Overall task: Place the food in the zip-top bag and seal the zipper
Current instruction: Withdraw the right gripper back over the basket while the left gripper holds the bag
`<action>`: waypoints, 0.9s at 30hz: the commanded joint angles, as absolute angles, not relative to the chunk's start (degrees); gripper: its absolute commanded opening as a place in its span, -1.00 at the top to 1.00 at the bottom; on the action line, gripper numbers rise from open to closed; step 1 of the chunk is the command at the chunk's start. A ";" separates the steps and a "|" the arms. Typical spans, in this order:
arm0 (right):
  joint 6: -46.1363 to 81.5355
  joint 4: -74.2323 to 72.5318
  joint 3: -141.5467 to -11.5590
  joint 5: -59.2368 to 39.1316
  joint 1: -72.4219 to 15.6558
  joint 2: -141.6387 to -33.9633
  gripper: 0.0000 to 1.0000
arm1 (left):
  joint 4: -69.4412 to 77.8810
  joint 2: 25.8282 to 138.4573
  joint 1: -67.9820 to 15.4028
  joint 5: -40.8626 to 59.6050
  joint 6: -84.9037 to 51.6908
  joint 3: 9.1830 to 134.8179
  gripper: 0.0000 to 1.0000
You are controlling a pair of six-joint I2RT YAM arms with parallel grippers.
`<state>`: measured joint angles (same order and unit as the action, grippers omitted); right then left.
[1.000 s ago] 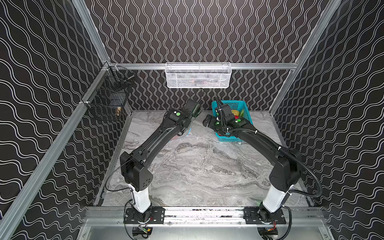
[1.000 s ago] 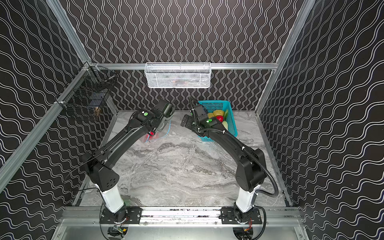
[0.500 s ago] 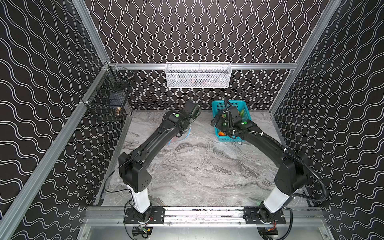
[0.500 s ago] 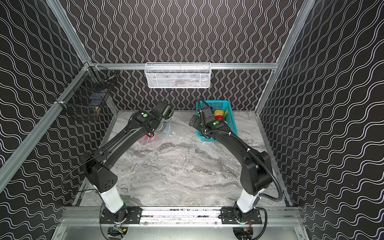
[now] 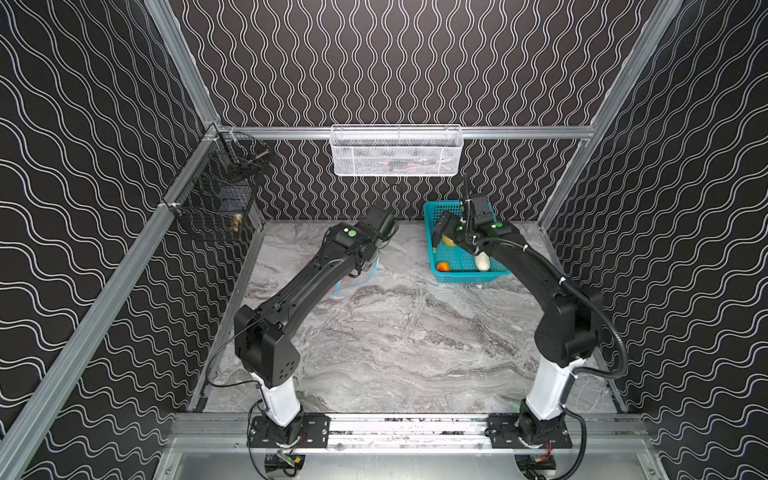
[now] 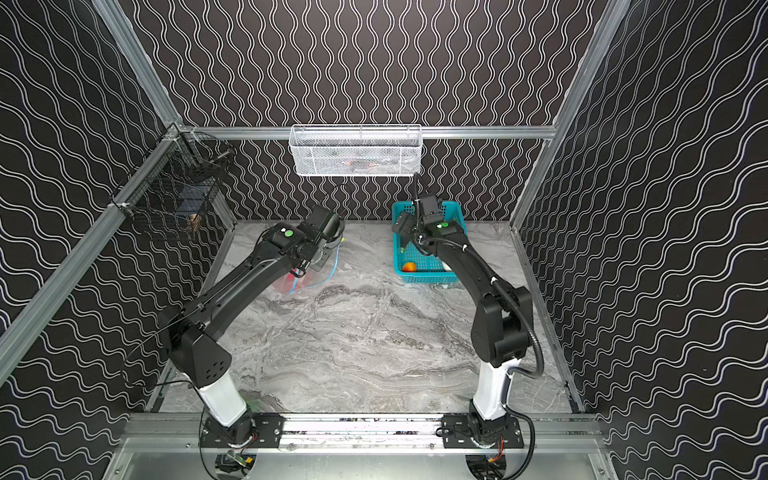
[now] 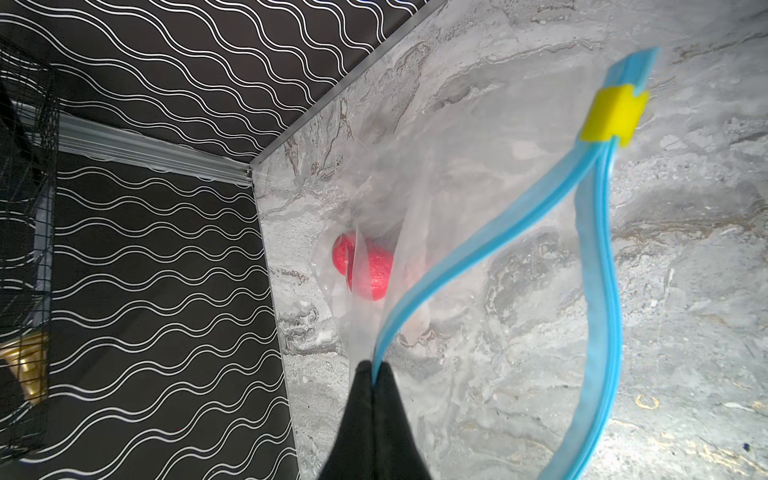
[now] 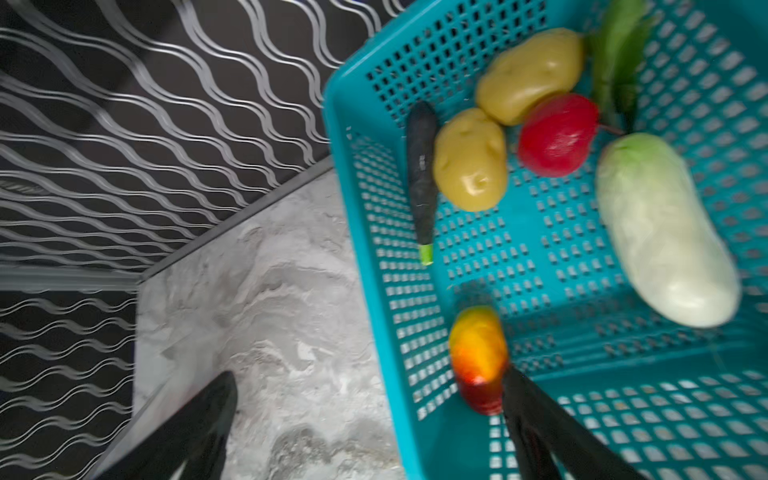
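Closed left gripper [image 7: 376,374] pinches the zipper [image 7: 598,291], propping the bag [image 7: 478,145] open; spread right gripper [image 8: 365,380] probably targets food [image 8: 469,160] in the basket [image 8: 582,257].

Spread jaws of the right gripper [image 8: 369,376] straddle the teal basket [image 8: 374,199] wall, one finger [image 8: 536,415] beside an orange-yellow piece [image 8: 478,353]; two potatoes [image 8: 469,162], a tomato [image 8: 557,135], a radish [image 8: 665,232] and a cucumber [image 8: 422,174] lie inside

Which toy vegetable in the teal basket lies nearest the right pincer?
The small orange-yellow, red-tipped piece, beside a finger of the right pincer; yellow potatoes, red tomato, dark cucumber and white-green radish lie farther off.
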<state>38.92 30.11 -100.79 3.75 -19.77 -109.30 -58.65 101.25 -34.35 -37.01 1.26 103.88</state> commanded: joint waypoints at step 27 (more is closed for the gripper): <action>34.22 48.58 -113.36 12.43 -8.89 -124.92 -0.98 | -57.24 98.27 -31.49 -33.01 1.13 101.92 1.00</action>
<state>34.89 47.13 -113.80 11.70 -9.06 -124.42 -58.08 99.15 -31.79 -33.80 1.45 102.35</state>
